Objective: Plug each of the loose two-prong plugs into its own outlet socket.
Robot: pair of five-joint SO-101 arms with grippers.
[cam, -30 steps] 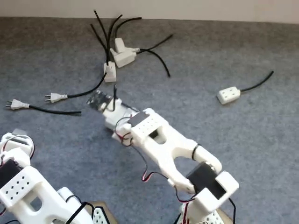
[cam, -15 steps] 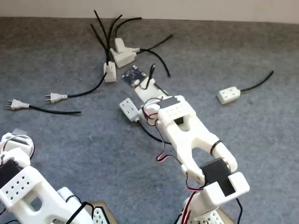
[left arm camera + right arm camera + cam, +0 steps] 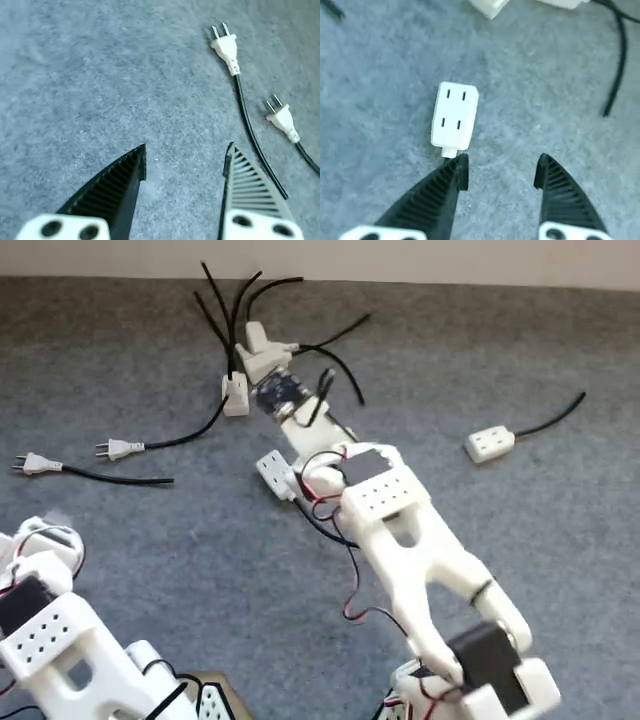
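High view, 2 loose plugs (image 3: pixel 120 448), tangled cables (image 3: pixel 231 335), socket (image 3: pixel 275 475) beside arm (image 3: pixel 400 530).

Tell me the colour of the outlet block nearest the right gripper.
The outlet block is white, clearest in the right wrist view.

Grey carpet (image 3: pixel 560 540) throughout; pale wall (image 3: pixel 400 260) behind.

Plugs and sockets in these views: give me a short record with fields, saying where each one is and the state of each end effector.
edge plug: loose, unplugged
inner plug: loose, beside the edge plug
near socket: slots free, just ahead of the right end effector
far socket: lies apart from the other things
left end effector: open, empty, near both plugs
right end effector: open, empty
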